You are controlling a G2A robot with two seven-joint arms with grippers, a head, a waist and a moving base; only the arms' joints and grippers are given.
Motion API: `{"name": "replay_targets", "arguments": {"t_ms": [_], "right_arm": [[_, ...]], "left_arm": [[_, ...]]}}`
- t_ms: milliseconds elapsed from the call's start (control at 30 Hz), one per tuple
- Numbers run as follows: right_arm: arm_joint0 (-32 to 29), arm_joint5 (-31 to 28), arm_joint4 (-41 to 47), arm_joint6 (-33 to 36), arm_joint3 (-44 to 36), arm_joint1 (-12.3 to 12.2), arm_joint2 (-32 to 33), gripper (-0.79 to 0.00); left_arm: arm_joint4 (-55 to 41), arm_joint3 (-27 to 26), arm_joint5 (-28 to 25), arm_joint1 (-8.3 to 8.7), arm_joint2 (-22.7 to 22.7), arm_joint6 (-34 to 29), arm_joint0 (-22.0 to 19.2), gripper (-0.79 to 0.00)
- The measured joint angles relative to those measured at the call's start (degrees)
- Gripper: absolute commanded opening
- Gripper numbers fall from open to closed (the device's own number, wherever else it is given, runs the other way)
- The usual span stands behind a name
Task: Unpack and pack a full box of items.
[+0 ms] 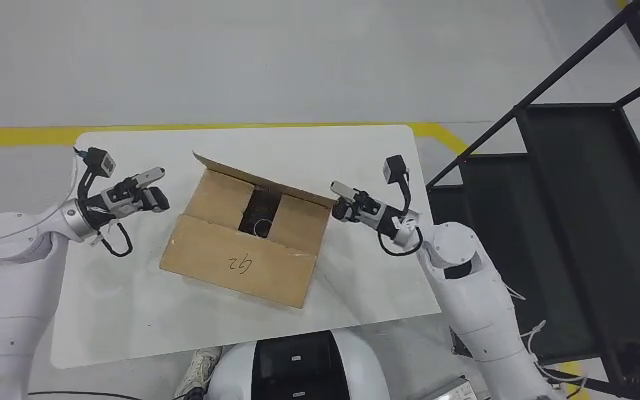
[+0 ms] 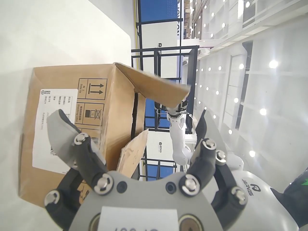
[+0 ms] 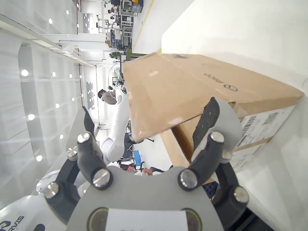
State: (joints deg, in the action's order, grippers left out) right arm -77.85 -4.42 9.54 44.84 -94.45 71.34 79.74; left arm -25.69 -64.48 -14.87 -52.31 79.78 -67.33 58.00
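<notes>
Both hands spread wide, one at each end of the cardboard box [image 1: 245, 245] on the counter [image 1: 120, 300].
We see a white printed shipping label [image 2: 55, 126] and arrow-and-handling pictograms [image 2: 92, 90] on the box's left end, another barcode label [image 3: 262, 126] on its right end, and a handwritten scrawl [image 1: 238, 264] on the near top flap. The left hand [image 2: 131, 118] hovers just beside that labelled end, fingers apart, gripping nothing. The right hand [image 3: 149, 108] is equally spread and empty, close to a lifted flap [image 3: 154, 97]; contact we cannot tell. The top gapes between its flaps, something dark inside [image 1: 262, 212].
</notes>
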Motion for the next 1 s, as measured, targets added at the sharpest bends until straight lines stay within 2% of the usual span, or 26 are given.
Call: {"name": "replay_targets", "arguments": {"t_ms": [233, 533, 1000], "right_arm": [[-3.8, -1.0, -4.6, 4.3, -0.4, -1.2, 2.3, 0.0], [-6.1, -0.7, -2.3, 6.0, -2.7, -1.4, -0.6, 0.0], [-3.1, 2.9, 3.4, 5.6, -1.2, -1.3, -4.3, 0.0]], "left_arm": [[0.0, -0.9, 1.2, 0.23, 0.6, 0.6, 1.7, 0.0], [-0.3, -2.5, 1.4, 0.07, -0.2, 0.2, 1.7, 0.0], [-0.7, -2.9, 1.3, 0.43, 1.3, 0.5, 3.0, 0.0]]}}
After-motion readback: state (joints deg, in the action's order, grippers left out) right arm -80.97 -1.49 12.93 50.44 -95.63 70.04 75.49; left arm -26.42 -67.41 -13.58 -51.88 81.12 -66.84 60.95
